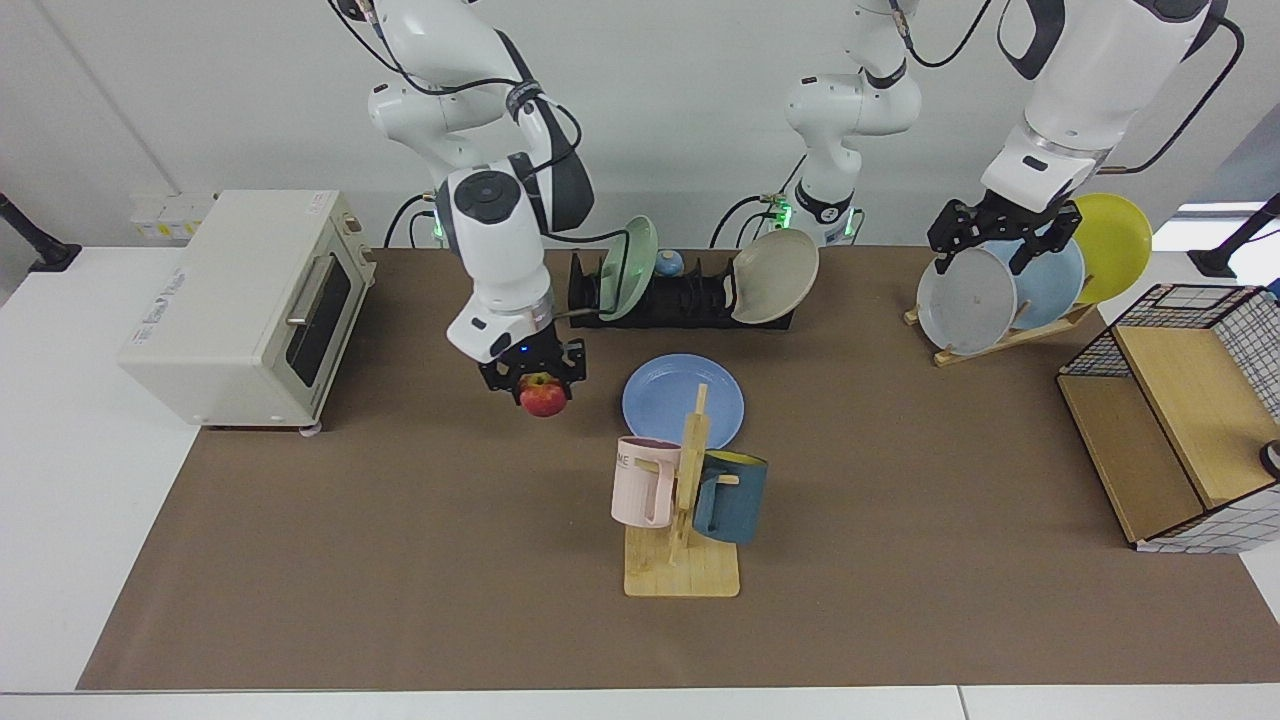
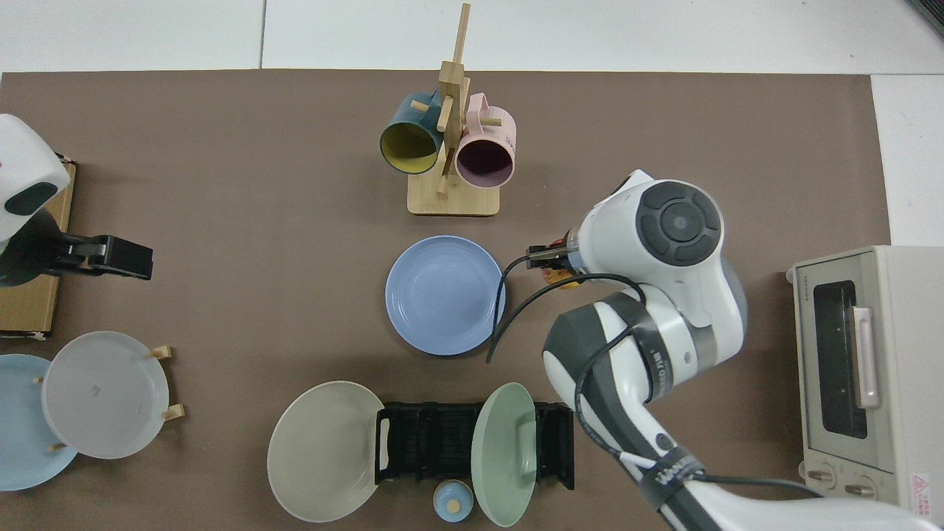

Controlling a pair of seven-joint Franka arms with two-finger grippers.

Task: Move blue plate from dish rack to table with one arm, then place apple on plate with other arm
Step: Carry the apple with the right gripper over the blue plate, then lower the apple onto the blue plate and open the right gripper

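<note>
Red apple with yellow patches (image 1: 543, 397) clamped in right gripper (image 1: 533, 378), raised off brown mat (image 1: 400, 560), just beside round periwinkle-blue plate (image 1: 668, 397) lying flat near black slotted rack (image 1: 680, 300). Left gripper (image 1: 1000, 240) waits over wooden plate rack (image 1: 1010, 338); finger state unclear.

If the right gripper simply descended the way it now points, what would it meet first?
Probably the bare brown mat: the right gripper, holding the apple, hangs just short of the blue plate.

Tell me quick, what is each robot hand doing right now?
Right gripper: shut on the apple, up in the air beside the blue plate.
Left gripper: open, holding nothing, waiting above the wooden plate rack.
</note>
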